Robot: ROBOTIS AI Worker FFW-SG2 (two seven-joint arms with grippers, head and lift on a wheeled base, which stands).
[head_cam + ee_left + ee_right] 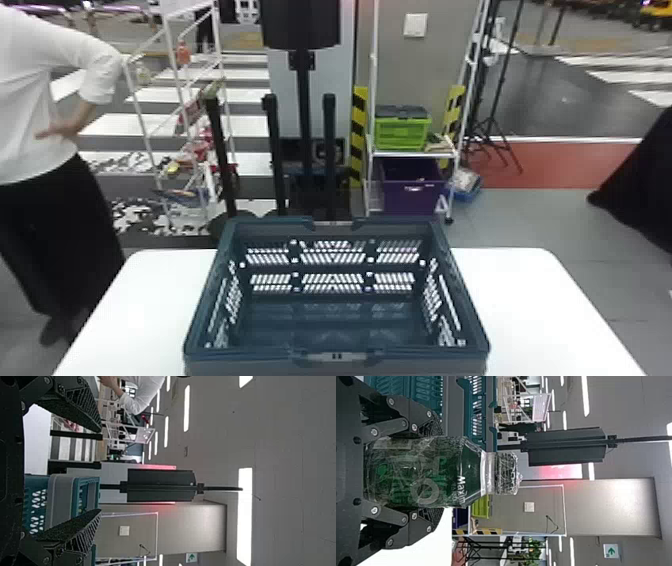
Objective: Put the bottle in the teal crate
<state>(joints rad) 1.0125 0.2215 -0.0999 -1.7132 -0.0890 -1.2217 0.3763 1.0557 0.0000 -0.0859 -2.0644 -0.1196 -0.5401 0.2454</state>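
The teal crate (335, 325) stands on the white table, its inside bare in the head view. In the right wrist view my right gripper (433, 473) is shut on a clear bottle (427, 471) with a dark green look and a clear cap, held between both fingers. The crate (421, 395) lies beyond one finger there, apart from the bottle. My left gripper (99, 471) stands open with nothing between its fingers, and part of the crate (61, 498) shows behind them.
The white table (540, 310) extends on both sides of the crate. Behind it are a black stand, a white rack and a shelf with a green box (401, 132) and a purple bin (412, 192). A person stands at the left, beyond the table.
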